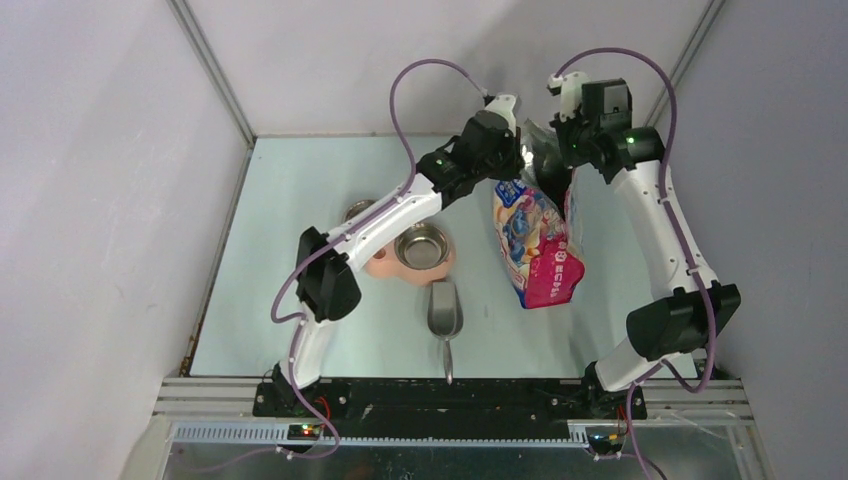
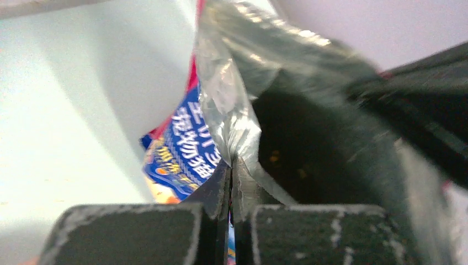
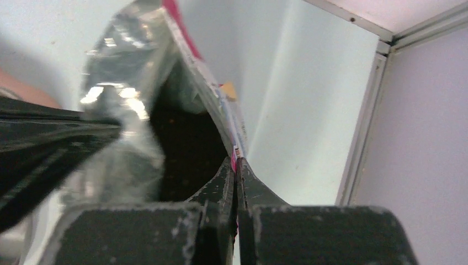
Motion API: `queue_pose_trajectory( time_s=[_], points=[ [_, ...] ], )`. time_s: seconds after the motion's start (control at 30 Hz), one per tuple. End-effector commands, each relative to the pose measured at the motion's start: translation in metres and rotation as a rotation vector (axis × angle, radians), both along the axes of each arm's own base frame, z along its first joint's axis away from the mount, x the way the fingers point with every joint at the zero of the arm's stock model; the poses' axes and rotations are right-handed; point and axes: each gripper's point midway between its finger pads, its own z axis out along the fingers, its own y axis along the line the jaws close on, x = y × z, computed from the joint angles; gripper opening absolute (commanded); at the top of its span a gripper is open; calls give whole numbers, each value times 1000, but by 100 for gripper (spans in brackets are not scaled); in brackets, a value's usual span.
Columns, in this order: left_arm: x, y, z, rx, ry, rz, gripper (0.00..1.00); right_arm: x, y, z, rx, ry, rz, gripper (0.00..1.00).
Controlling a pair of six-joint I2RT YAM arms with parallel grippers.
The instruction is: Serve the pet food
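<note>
The blue-pink cat-food bag (image 1: 536,245) is held up at the centre right of the table with its open foil mouth pointing up. My left gripper (image 1: 512,150) is shut on the left edge of the mouth (image 2: 234,149). My right gripper (image 1: 570,140) is shut on the right edge (image 3: 234,146). The two hold the mouth spread open. The inside is dark; a few brown specks of pet food (image 2: 273,157) show deep in the bag in the left wrist view. The grey metal scoop (image 1: 445,315) lies on the table near the front.
A pink double-bowl feeder (image 1: 385,262) with steel bowls (image 1: 422,245) sits left of the bag, partly under the left arm. The table's back edge and enclosure walls (image 1: 330,60) are close behind both grippers.
</note>
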Motion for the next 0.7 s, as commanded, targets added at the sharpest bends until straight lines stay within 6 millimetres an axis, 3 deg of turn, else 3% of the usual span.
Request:
queue_pose_trajectory(
  time_s=[0.0, 0.1, 0.17, 0.27, 0.33, 0.37, 0.4, 0.43, 0.47, 0.57, 0.67],
  points=[
    [33, 86, 49, 170, -170, 81, 0, 12, -38, 40, -24, -115, -101, 0],
    [42, 118, 65, 264, -242, 90, 0, 13, -40, 57, -15, -158, -102, 0],
    [41, 124, 82, 299, -295, 61, 0, 12, -35, 65, -3, -173, -82, 0],
    [20, 107, 100, 237, -314, -89, 0, 2, -18, 63, 36, -143, -17, 0],
    [-5, 89, 108, 156, -296, -224, 2, -9, 0, 54, 64, -94, 38, 2],
    [-20, 81, 108, 125, -278, -286, 10, -16, 9, 55, 82, -87, 67, 10],
    [-28, 76, 109, 102, -266, -315, 35, -23, 16, 48, 103, -54, 83, 27],
    [-46, 68, 108, 83, -257, -383, 45, -29, 18, 50, 115, -54, 87, 42],
    [-53, 65, 108, 87, -269, -415, 57, -36, 23, 41, 133, -19, 93, 48],
    [-93, 55, 112, 106, -380, -579, 71, -55, 23, 24, 157, 68, 73, 62],
    [-127, 55, 113, 146, -538, -702, 77, -66, 19, 17, 171, 116, 37, 67]
  ],
)
